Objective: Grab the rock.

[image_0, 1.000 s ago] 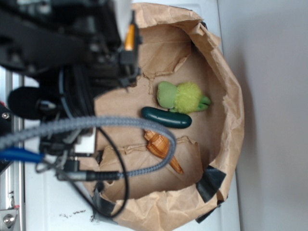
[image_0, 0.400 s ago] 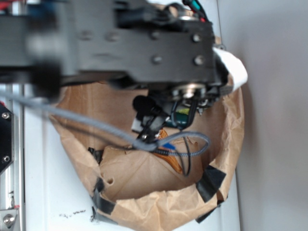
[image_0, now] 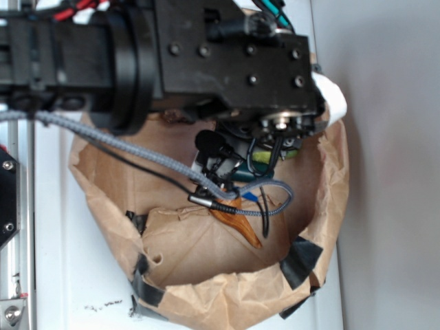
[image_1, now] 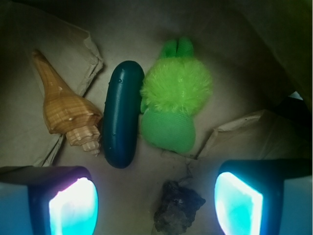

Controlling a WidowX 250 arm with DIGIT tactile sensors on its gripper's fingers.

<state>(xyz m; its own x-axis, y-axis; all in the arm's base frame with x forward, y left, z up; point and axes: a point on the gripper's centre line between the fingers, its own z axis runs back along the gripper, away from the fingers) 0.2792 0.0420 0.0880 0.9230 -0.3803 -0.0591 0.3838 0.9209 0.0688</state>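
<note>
**Ana:** While the wrist camera looks straight down, where does the small rough grey-brown rock [image_1: 178, 209] sit?

**Ben:** Low in that view, on the brown paper floor [image_1: 234, 105], between the two glowing blue-white finger pads [image_1: 72, 208] of the gripper [image_1: 155, 205] and nearer the one on the picture's right. Neither pad touches it. The jaws stand wide apart with nothing held.

**Ana:** What lies beyond it?

**Ben:** Three things in a row. A smooth dark green cucumber [image_1: 121, 113] lies lengthwise in the middle. A fuzzy bright green plush toy [image_1: 173, 105] presses against one side of it. A glossy orange-brown spiral seashell [image_1: 65, 110] lies on the other side, its broad end touching or nearly touching the cucumber. The rock is apart from all three, closest to the plush toy's lower edge.

**Ana:** And the outside camera?

**Ben:** The black robot arm [image_0: 172, 62] covers the upper part of the crumpled brown paper bag [image_0: 330, 206], which is patched with black tape [image_0: 300, 261]. A grey braided cable [image_0: 130, 148] loops down from it. Only most of the seashell and slivers of green show beneath. The rock is hidden there.
</note>
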